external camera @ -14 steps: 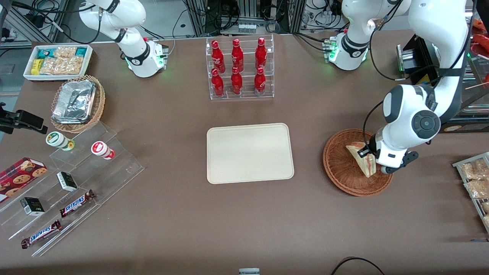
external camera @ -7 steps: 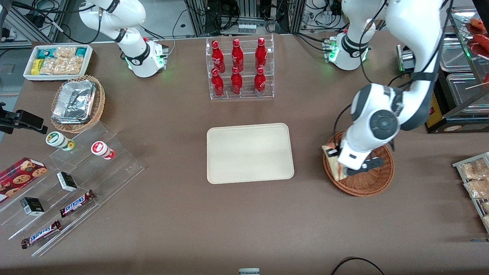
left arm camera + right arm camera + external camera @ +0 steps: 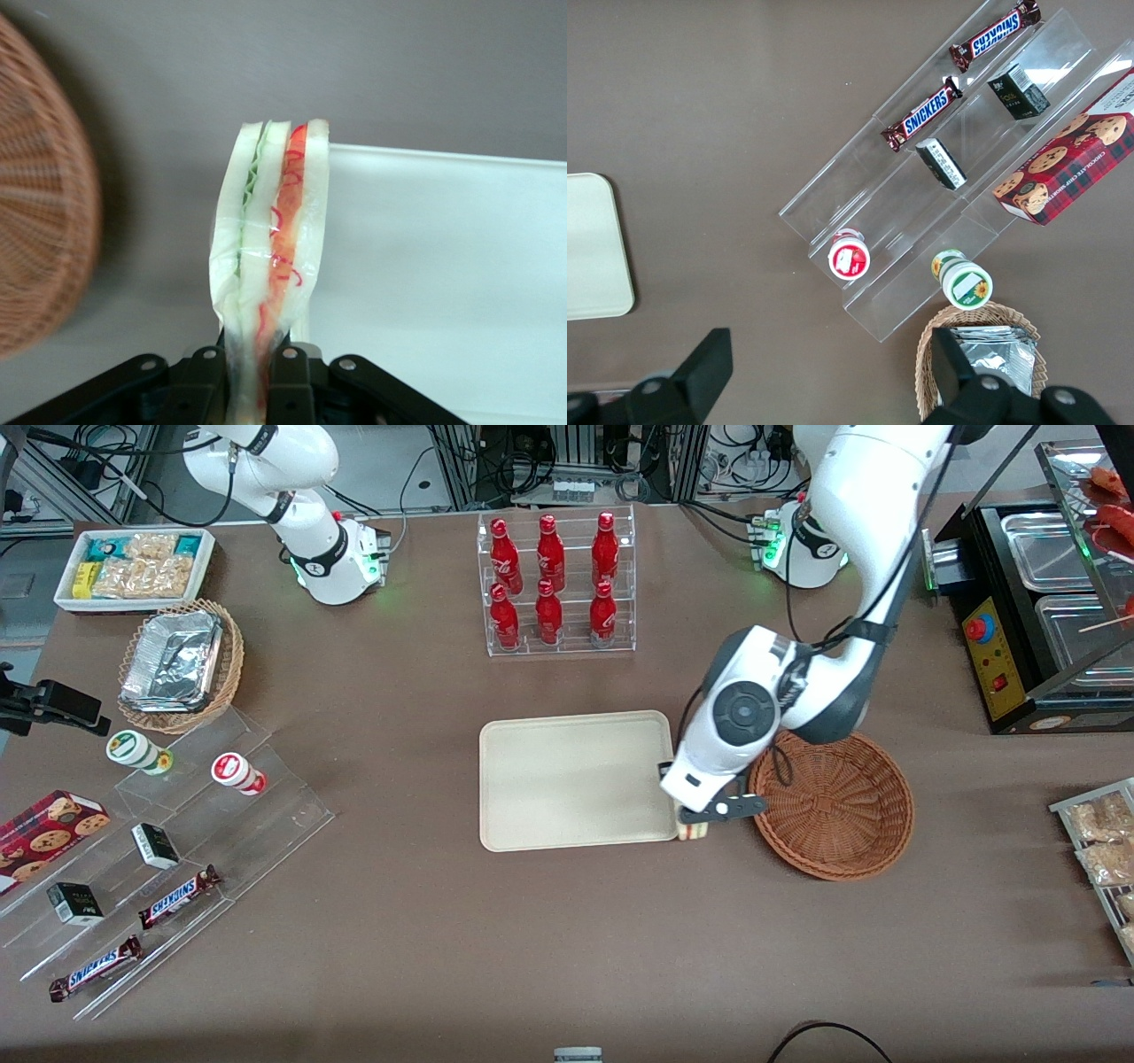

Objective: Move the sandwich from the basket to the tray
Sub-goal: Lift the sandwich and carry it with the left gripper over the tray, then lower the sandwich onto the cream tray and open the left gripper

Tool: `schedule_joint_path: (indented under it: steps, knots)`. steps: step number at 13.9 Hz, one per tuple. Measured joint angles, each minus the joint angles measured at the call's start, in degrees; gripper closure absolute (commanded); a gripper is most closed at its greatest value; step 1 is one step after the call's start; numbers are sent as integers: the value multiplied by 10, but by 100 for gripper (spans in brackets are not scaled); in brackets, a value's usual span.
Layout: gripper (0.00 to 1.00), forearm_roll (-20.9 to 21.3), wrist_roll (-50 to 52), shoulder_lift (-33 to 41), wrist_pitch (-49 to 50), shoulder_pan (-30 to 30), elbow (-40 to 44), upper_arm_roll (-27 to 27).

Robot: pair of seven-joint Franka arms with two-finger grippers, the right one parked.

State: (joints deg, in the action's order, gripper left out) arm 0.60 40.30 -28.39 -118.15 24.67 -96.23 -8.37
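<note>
My left gripper [image 3: 695, 819] is shut on the sandwich [image 3: 694, 831] and holds it in the air between the basket [image 3: 833, 806] and the tray [image 3: 576, 779], just over the tray's edge nearest the basket. In the left wrist view the sandwich [image 3: 270, 257] stands up from between the fingers [image 3: 204, 381], its green and red filling layers facing the camera, with the tray [image 3: 443, 266] on one side and the basket [image 3: 44, 239] on the other. The reddish-brown wicker basket holds nothing. The cream tray lies bare at the table's middle.
A clear rack of red bottles [image 3: 554, 584] stands farther from the front camera than the tray. A black appliance with steel pans [image 3: 1036, 611] and a rack of snack packets [image 3: 1103, 850] sit at the working arm's end. A tan basket with foil containers [image 3: 177, 664] and clear snack steps [image 3: 168, 850] lie toward the parked arm's end.
My left gripper has lifted the sandwich out of the basket and carried it sideways to the tray's near edge. The basket is left with nothing in it.
</note>
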Motion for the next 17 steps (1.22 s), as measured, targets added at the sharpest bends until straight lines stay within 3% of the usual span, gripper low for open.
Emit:
schedule_joint_path:
  steps: [8, 16, 17]
  knots:
    - [100, -11, 123, -104, 9, 97, 113, -1]
    - [98, -13, 164, -165, 9, 135, 172, -1]
    - [54, -13, 167, -167, 9, 136, 173, -1]
